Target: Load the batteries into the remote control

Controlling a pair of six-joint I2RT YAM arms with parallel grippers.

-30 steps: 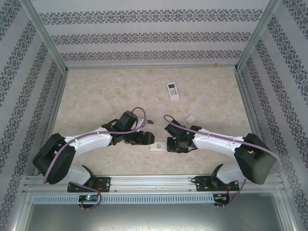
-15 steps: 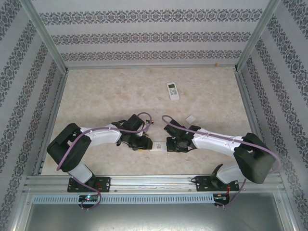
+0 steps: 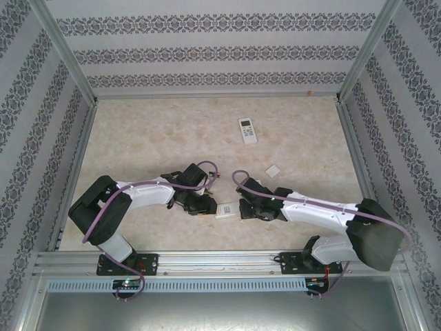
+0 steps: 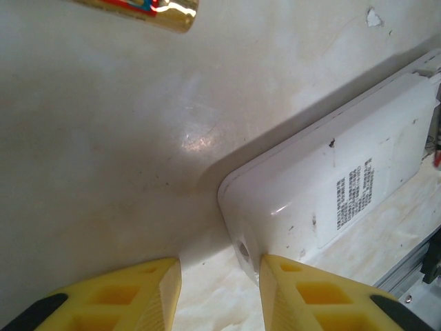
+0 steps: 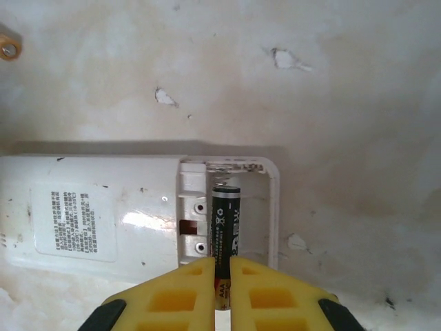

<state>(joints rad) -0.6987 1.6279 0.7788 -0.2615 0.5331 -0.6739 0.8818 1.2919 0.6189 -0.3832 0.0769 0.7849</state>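
A white remote control (image 3: 225,209) lies face down on the table between my two grippers. In the right wrist view its battery compartment (image 5: 244,207) is open. My right gripper (image 5: 222,276) is shut on a black AAA battery (image 5: 226,224), whose far end sits inside the compartment. My left gripper (image 4: 220,276) stands open at the remote's other end (image 4: 331,186). Its right finger (image 4: 303,289) is against the remote's corner, and its left finger touches nothing. A second battery (image 4: 138,7), coppery gold, lies on the table beyond the left gripper.
Another white remote (image 3: 247,130) lies at the back of the table. A small white battery cover (image 3: 273,170) rests behind the right arm. The metal frame rail (image 3: 220,261) runs along the near edge, with patterned walls on three sides.
My left gripper has come down to the remote's left end and its jaws have narrowed. My right arm has shifted slightly, keeping its battery at the remote.
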